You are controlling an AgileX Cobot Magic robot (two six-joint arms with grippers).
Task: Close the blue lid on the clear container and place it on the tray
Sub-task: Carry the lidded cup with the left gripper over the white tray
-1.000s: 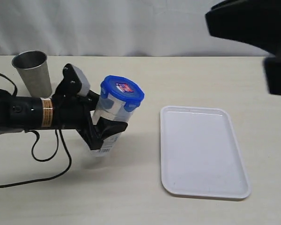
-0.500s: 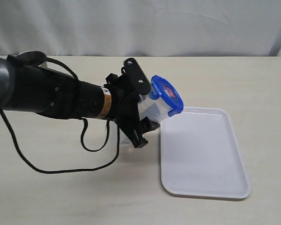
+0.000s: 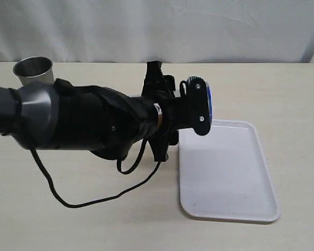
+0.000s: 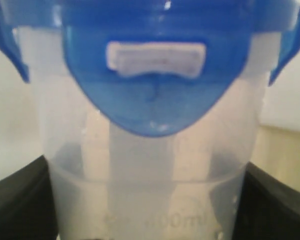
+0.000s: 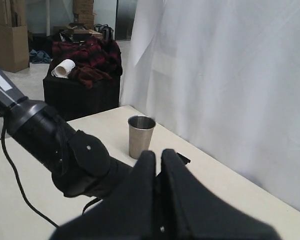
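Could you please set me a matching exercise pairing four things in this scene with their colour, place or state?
1 blue lid
2 clear container
3 tray
4 steel cup

A upright, far left of the exterior view
B white, lying flat
C transparent, held in the left gripper
D seated on the container's mouth

Pairs: 1-D, 2-C, 3-B, 4-A

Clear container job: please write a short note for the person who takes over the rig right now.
Left pincer: shut on the clear container, held off the table and tipped, with the blue lid toward the tray.
Right pincer: shut, empty, held high.
Done: lid is on the container; I cannot tell if the side flaps are snapped.
Left: set the container upright on the tray, then release.
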